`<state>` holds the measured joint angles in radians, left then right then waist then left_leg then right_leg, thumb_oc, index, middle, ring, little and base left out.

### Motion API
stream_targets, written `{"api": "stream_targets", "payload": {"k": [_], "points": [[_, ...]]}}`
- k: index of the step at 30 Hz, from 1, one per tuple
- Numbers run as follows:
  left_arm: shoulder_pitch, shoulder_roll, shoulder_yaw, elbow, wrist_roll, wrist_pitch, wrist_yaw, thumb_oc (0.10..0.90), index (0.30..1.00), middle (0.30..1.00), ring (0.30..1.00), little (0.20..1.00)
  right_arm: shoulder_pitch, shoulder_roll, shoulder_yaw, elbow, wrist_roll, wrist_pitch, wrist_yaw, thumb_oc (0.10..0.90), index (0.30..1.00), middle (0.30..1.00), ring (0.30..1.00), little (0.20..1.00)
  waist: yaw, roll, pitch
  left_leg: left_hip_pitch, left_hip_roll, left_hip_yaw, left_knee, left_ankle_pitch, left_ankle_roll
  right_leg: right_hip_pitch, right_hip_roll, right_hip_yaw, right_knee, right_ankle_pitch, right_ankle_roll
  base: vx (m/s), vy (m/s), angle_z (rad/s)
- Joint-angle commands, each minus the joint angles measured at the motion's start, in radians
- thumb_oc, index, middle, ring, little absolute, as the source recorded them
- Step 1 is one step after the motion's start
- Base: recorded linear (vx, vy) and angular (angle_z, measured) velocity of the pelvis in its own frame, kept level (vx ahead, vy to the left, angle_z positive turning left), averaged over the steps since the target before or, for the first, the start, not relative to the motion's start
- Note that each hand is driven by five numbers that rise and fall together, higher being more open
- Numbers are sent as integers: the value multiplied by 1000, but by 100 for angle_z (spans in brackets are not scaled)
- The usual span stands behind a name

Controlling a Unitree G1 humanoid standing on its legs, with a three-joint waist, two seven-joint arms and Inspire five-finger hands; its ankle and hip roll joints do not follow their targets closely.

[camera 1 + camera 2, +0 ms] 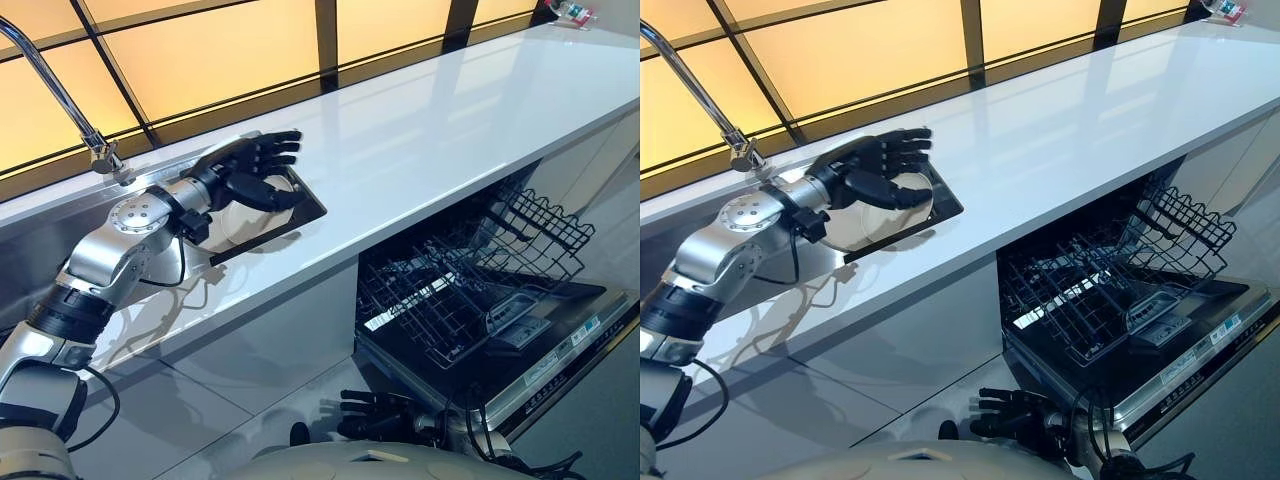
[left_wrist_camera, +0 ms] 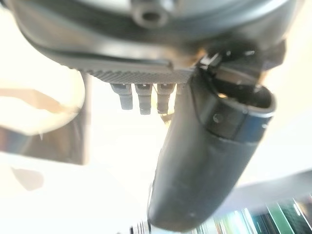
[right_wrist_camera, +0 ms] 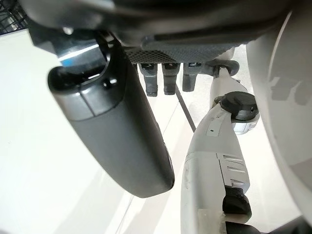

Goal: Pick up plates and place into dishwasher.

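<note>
The left hand (image 1: pixel 250 165) hovers over the sink (image 1: pixel 312 205), with its fingers relaxed and a little spread and the thumb standing apart under them; it holds nothing. Directly below the hand, inside the sink, lies a pale round plate (image 1: pixel 880 222), which looks flat on the sink bottom. I cannot tell if the fingertips already touch its rim; from the head views they seem just above it.

From the hand, the tap (image 1: pixel 60 95) rises at about 9 o'clock, close to the sink edge. The white counter (image 1: pixel 450 120) runs away toward 2 o'clock. At about 4 o'clock, below the counter edge, the dishwasher (image 1: pixel 560 350) stands with its door down and the wire rack (image 1: pixel 470 280) pulled out. The rack looks empty.

The right hand (image 1: pixel 1015 412) hangs low at 6 o'clock of the view, near the floor, its fingers loosely straight and holding nothing.

In my judgement the step in hand is the reach for the first plate, so the task is near its start. The next move calls for lowering the hand to the plate, putting the fingers over the rim and the thumb under it, and closing firmly. A flat plate on a smooth sink bottom gives little room for the thumb, so it may slide instead of lifting.
</note>
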<state>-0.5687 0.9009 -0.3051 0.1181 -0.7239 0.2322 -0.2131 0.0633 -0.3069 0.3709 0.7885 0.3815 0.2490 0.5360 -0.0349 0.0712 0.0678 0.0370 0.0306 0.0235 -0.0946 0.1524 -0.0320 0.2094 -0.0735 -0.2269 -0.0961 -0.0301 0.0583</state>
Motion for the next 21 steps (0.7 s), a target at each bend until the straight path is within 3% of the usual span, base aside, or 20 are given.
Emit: {"api": "stream_targets", "payload": {"k": [1,10,14,21], "points": [[-296,98,147,81,4,-170,104,800,900,900,900,900,35,10,79,-46,-9,14,45,800,900,900,900,900,-7,-26,42,98,-40,24,7,-165,-4,-56,-18,13,9,52,49,84,31,3],[-473,186,36,241,182,-234,161,800,900,900,900,900,57,-4,106,-39,-6,12,57,800,900,900,900,900,-23,-40,69,64,-40,44,7,-161,-2,-100,-18,33,9,65,57,53,22,0],[-536,201,-20,285,270,-286,228,800,900,900,900,900,25,-35,122,-63,16,-1,61,800,900,900,900,900,-32,-52,129,18,-39,48,7,-147,1,-155,-12,61,9,83,50,-140,36,1],[-611,224,-107,359,293,-275,228,800,900,900,900,900,22,-52,126,-72,14,-17,67,800,900,900,900,900,-40,-65,175,-7,-38,51,7,-141,2,-183,-12,71,9,96,55,-21,13,-3]]}}
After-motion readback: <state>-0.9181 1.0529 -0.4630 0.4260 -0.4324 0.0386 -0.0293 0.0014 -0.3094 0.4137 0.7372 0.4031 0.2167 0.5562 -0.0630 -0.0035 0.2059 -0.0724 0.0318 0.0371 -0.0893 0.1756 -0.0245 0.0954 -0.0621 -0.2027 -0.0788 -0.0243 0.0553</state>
